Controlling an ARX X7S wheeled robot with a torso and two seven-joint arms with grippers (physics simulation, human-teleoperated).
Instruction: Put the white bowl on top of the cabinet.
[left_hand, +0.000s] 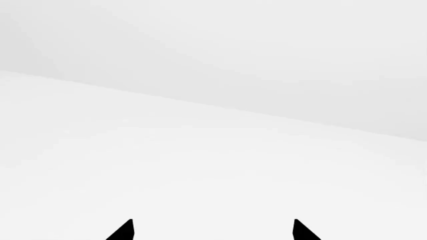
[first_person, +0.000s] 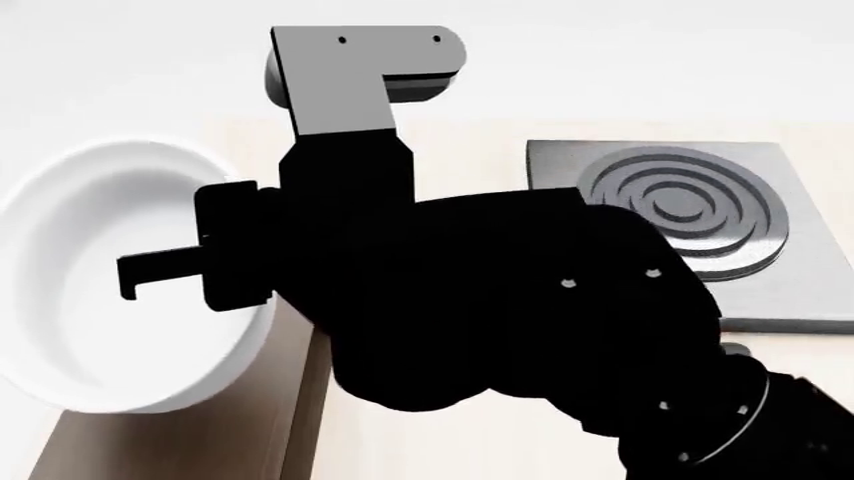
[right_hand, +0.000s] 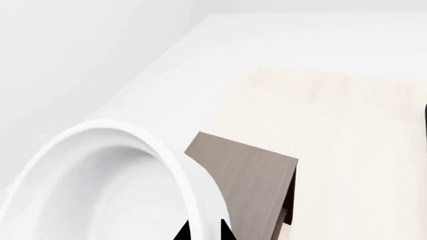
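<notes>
The white bowl hangs tipped at the left of the head view, its opening turned toward the camera. My right gripper is shut on its rim, one finger reaching inside the bowl. In the right wrist view the bowl's thick rim runs between the two fingertips of the right gripper. The cabinet, brown-grey wood grain, lies just under and behind the bowl; its flat top shows beside the rim. My left gripper is open over plain white, with nothing between its fingers.
A square grey stove plate with ringed burner sits at the right on the pale wood table. My right arm fills the middle of the head view and hides much of the table. A white wall stands behind.
</notes>
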